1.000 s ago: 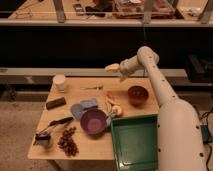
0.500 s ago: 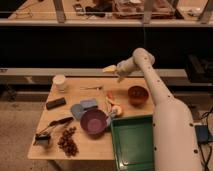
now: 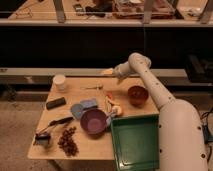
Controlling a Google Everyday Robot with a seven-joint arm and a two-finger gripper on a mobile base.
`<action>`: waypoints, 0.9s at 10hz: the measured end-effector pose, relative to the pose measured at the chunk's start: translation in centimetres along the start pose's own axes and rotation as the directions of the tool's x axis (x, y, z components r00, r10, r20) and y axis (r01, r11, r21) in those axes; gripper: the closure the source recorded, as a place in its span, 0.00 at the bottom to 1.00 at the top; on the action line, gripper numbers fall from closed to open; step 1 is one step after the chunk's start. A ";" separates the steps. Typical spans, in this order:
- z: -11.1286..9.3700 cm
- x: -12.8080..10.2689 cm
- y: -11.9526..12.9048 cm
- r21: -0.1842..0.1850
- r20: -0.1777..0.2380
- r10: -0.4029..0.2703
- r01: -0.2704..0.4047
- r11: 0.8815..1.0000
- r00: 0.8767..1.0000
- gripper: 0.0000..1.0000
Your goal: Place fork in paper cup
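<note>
Wooden surface (image 3: 70,94) fills the middle-left of the frame, light tan top, on a speckled grey floor. Behind it is a long dark wall of low cabinets, with a pale ledge running across at the height of the surface's far edge. A lit counter with cluttered items runs along the very top of the frame; the items are too blurred to name.

On the surface:
- The paper cup (image 3: 60,81) is upper left, upright near the far edge.
- A flat black block (image 3: 55,103) is below the cup.
- Two blue-grey flat pieces (image 3: 83,106) sit at centre, just above a purple bowl (image 3: 94,121).
- An orange-brown bowl (image 3: 137,95) is right of centre.
- A green tray (image 3: 136,142) is lower right, hanging over the near edge.
- A black-handled utensil (image 3: 57,122) is lower left.
- A dark brown clump (image 3: 67,141) is beneath the utensil, with a small dark object (image 3: 43,140) at the near left corner.
- Some orange-yellow bits (image 3: 114,106) lie between the two bowls.

The fork (image 3: 94,88) is thin, silvery-grey and small. It lies flat on the bare wood, roughly left-right, in the upper middle of the surface. It's to the right of the paper cup and apart from it, left of the orange-brown bowl. It's not in the cup.

The white arm (image 3: 152,90) rises from the bulky body at lower right and bends at an elbow in the upper middle. The claw (image 3: 108,72) is pale and points left. It hangs over the far edge of the surface, just up and right of the fork and clear of it. The claw is open.
</note>
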 end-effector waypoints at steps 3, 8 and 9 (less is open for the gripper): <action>1.1 -0.3 0.3 -0.002 0.003 0.017 -0.017 1.000 1.000 0.20; 3.7 -1.3 0.4 -0.014 0.014 0.044 -0.044 0.999 0.999 0.20; 4.1 -1.4 0.4 -0.016 0.014 0.048 -0.048 0.999 0.999 0.20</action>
